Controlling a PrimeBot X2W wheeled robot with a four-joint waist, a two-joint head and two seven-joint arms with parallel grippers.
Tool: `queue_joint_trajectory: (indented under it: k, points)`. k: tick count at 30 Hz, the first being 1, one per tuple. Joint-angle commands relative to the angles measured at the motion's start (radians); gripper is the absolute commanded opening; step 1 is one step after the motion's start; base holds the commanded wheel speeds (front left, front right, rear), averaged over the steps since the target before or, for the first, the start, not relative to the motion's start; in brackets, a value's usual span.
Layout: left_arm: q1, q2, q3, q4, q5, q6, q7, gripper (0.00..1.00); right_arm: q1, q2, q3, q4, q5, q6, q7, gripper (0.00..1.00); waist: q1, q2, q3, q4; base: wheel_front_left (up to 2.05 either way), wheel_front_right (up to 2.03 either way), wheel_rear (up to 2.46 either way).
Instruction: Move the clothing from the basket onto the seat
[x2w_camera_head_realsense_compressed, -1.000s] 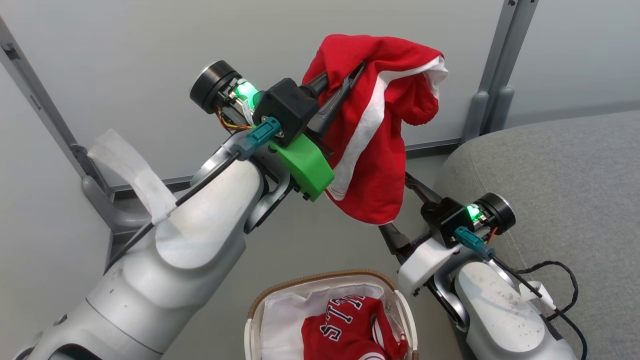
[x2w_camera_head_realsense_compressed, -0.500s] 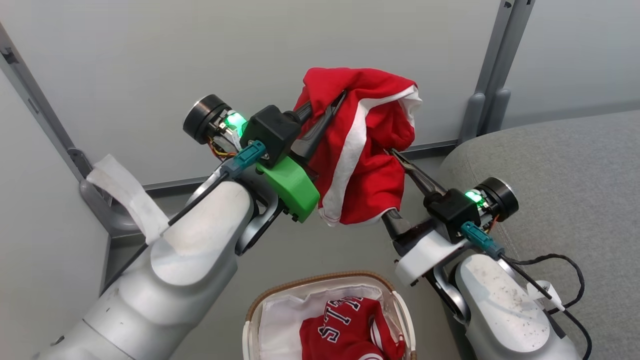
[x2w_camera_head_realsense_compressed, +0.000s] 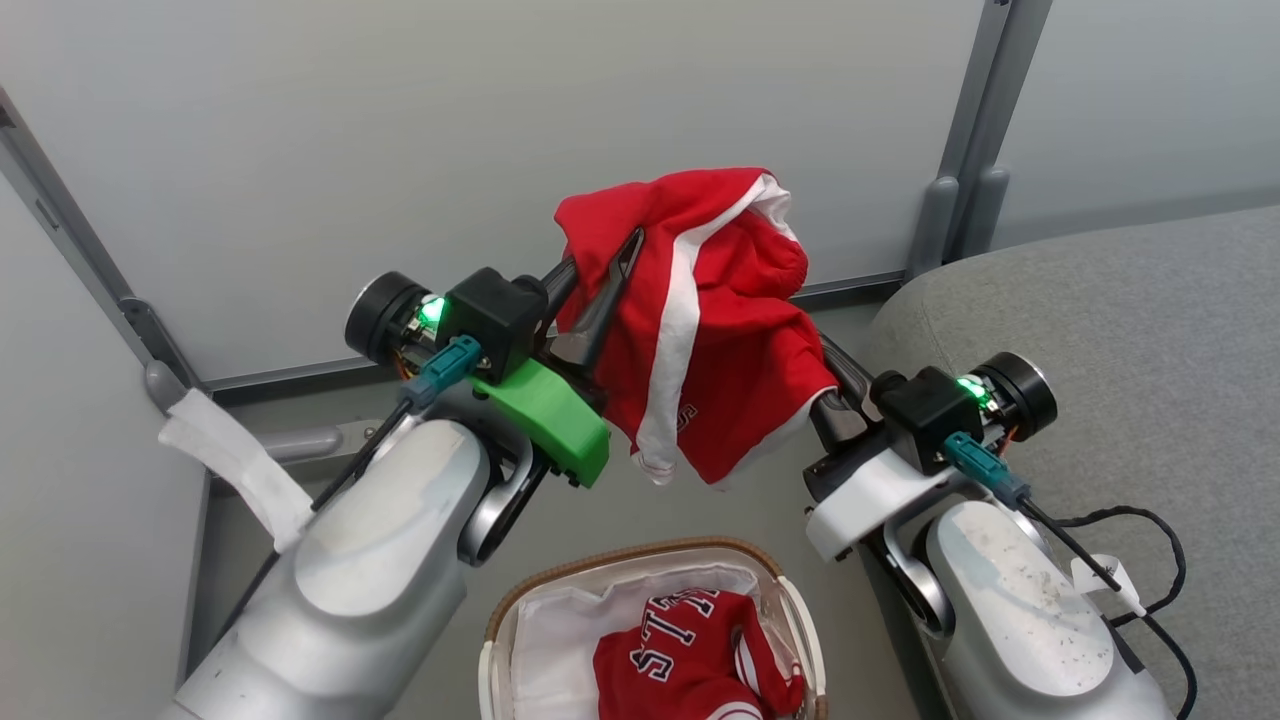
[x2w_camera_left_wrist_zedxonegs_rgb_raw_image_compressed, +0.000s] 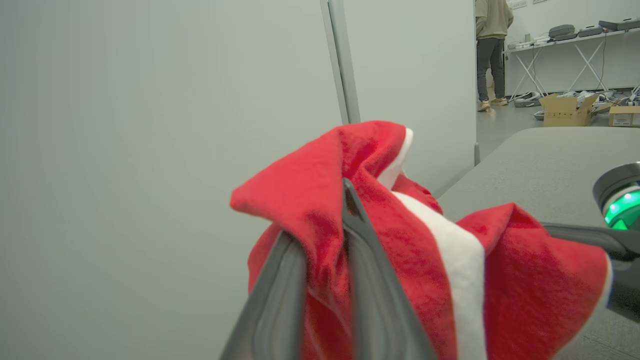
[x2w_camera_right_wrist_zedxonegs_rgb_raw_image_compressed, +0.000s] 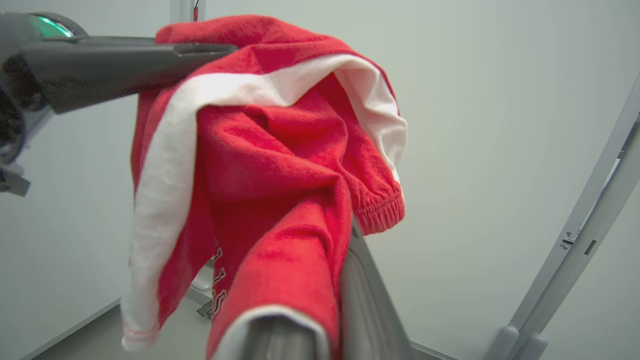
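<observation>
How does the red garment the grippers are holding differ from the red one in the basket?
The striped garment hangs in the air, held by the left gripper and right gripper; the jersey lies crumpled in the basket. The striped garment shows a broad white stripe; the jersey shows large white lettering. Both are red.

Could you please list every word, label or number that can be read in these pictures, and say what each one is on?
"ST": navy-and-white letters on the red jersey in the basket; the letters after them are lost in folds.
Lettering on the red striped garment: creased, not readable.
Labels on the cardboard boxes: too small to read.
</observation>
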Motion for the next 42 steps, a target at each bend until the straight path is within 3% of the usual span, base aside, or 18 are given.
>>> queue_joint_trajectory:
  k: [1,3,13,33,42]
  points:
    - [0.03,-0.005,0.004,0.005,-0.006,0.007,-0.011,0.55,0.005,-0.004,-0.008,0.003,-0.001,-0.001,-0.005,0.0,0.0,0.0,0.002,-0.001,0.0,0.0,0.0]
    - [0.054,-0.011,0.009,0.012,-0.012,0.008,-0.021,1.0,0.002,-0.004,-0.02,0.005,-0.006,-0.001,-0.005,0.0,0.0,0.0,0.004,-0.002,0.0,0.0,0.0]
    - [0.195,-0.04,0.078,0.047,-0.03,-0.015,-0.038,1.0,-0.013,-0.004,-0.084,0.006,-0.048,-0.001,-0.005,0.0,0.0,0.0,0.017,-0.018,0.0,0.0,0.0]
    - [0.424,-0.082,0.252,0.041,0.125,-0.053,-0.037,1.0,0.036,-0.004,-0.209,0.023,-0.105,-0.001,-0.005,0.0,0.0,0.0,0.038,-0.049,0.0,0.0,0.0]
    - [0.46,-0.113,0.278,0.013,0.134,-0.054,-0.037,1.0,0.032,-0.004,-0.265,0.027,-0.129,-0.001,-0.005,0.0,0.0,0.0,0.059,-0.138,0.0,0.0,0.0]
